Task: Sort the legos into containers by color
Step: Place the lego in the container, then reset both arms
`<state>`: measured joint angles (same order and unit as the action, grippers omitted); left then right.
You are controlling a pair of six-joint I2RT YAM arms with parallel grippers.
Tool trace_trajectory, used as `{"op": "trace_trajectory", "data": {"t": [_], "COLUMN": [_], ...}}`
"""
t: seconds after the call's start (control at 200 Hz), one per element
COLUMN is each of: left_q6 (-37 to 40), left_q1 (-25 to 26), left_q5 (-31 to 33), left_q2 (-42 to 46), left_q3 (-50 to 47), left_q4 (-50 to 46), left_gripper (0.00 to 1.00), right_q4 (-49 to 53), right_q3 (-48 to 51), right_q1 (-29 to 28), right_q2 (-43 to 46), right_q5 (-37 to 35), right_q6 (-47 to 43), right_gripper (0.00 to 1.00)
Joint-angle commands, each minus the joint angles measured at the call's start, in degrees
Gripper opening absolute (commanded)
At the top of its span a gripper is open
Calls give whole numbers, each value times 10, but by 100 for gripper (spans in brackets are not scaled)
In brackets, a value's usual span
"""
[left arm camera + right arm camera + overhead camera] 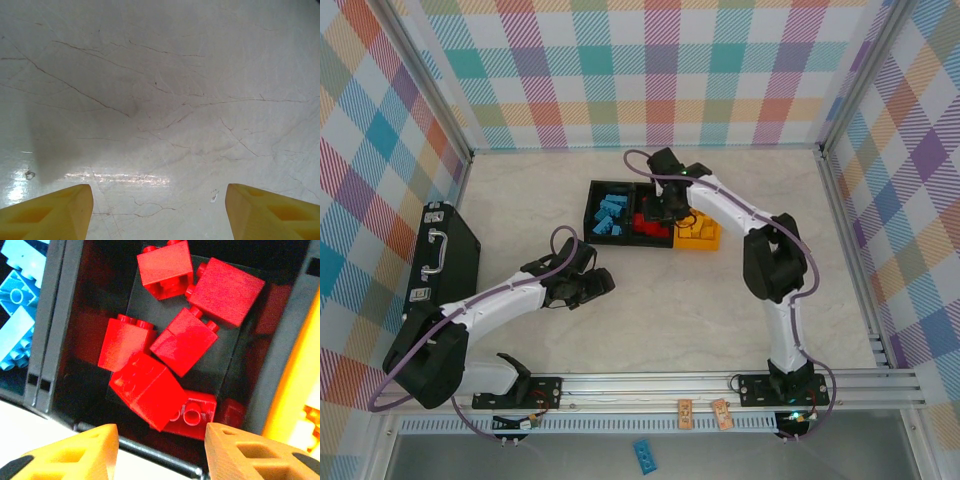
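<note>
Three containers stand side by side at the table's back middle. The left black bin (592,192) holds several blue legos (611,215). In the middle black bin (56,325) lie several red legos (150,387), one tilted on top of the others. The yellow-orange bin (700,238) is on the right, and its wall (295,385) borders the red bin. My right gripper (161,450) hovers open over the red bin's near end with nothing between its fingers. My left gripper (159,210) is open over bare table, shown in the top view (600,285) to the front left of the bins.
A larger black case with a handle (445,255) lies at the left edge. An aluminium rail (670,385) runs along the front, with two small cards (705,413) on it. One blue brick (645,455) lies below the rail, off the table. Checked walls close in three sides.
</note>
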<state>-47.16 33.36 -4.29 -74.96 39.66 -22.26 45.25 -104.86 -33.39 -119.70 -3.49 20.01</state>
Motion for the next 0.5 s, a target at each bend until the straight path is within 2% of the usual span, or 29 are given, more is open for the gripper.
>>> {"op": "trace_trajectory", "data": {"t": [0.0,0.315,0.45,0.455,0.465,0.47,0.485,0.5], "left_q6": [-9,0,31,32,36,37,41,45], "left_q1": [6,6,1,0,-1,-2,-4,-7], "left_q5": [14,43,72,73,75,77,80,81], "left_q2": [-8,-13,-17,-17,-17,-18,-19,-21], "left_q3": [22,44,84,87,90,92,97,103], "left_q4": [7,0,-29,-30,-32,-33,-37,-41], "left_gripper": [70,73,81,81,82,83,85,93], "right_q4": [-23,-83,-119,-120,-121,-122,-127,-129], "right_q3": [32,142,205,208,212,214,221,227], "right_q1": [1,3,13,13,15,15,18,21], "right_q2": [59,146,202,204,208,210,217,223], "right_q5": [0,9,0,0,0,0,0,0], "right_q6": [-11,-21,-20,-20,-20,-19,-19,-20], "right_gripper": [52,63,71,75,91,96,100,99]}}
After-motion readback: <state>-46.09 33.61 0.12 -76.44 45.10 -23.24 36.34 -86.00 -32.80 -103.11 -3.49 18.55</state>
